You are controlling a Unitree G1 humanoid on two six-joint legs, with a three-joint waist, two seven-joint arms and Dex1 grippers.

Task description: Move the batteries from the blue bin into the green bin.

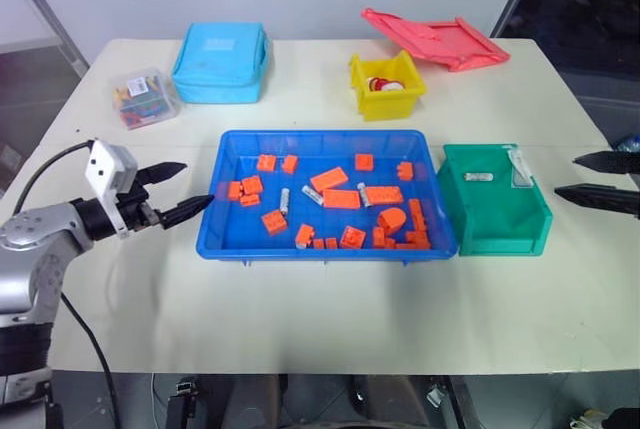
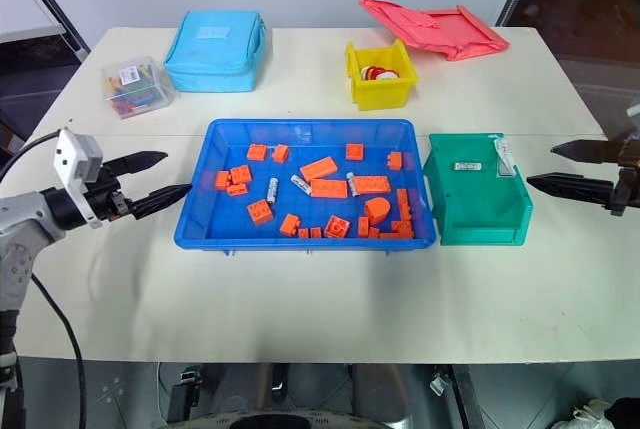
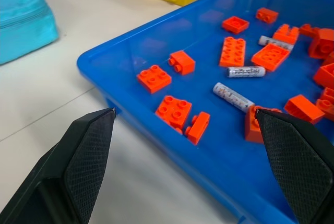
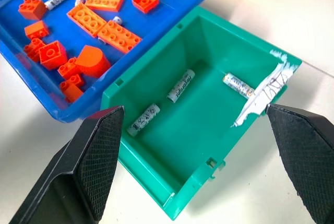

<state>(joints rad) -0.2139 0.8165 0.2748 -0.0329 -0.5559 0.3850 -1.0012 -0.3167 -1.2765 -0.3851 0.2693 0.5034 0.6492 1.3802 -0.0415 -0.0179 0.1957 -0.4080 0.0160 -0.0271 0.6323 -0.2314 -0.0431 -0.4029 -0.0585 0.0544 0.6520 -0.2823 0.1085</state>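
The blue bin (image 1: pixel 300 252) lies mid-table, holding orange bricks (image 1: pixel 341 198) and three silver batteries (image 1: pixel 284 199) (image 3: pixel 233 97) near its middle. Touching its right side stands the green bin (image 1: pixel 500 234), with three batteries (image 4: pixel 180 85) lying on its floor. My left gripper (image 1: pixel 198 184) hovers open just off the blue bin's left rim, pointing at it, with nothing between its fingers. My right gripper (image 1: pixel 566 175) is open and empty too, just right of the green bin and aimed at it, its own view looking down into that bin.
Behind the blue bin are a yellow bin (image 1: pixel 387 86) with small round pieces, a light-blue pouch (image 1: pixel 221 61), a red lid (image 1: pixel 435 39) and a clear box (image 1: pixel 145 97) of coloured bits. White tape (image 4: pixel 263 96) hangs over the green bin's rim.
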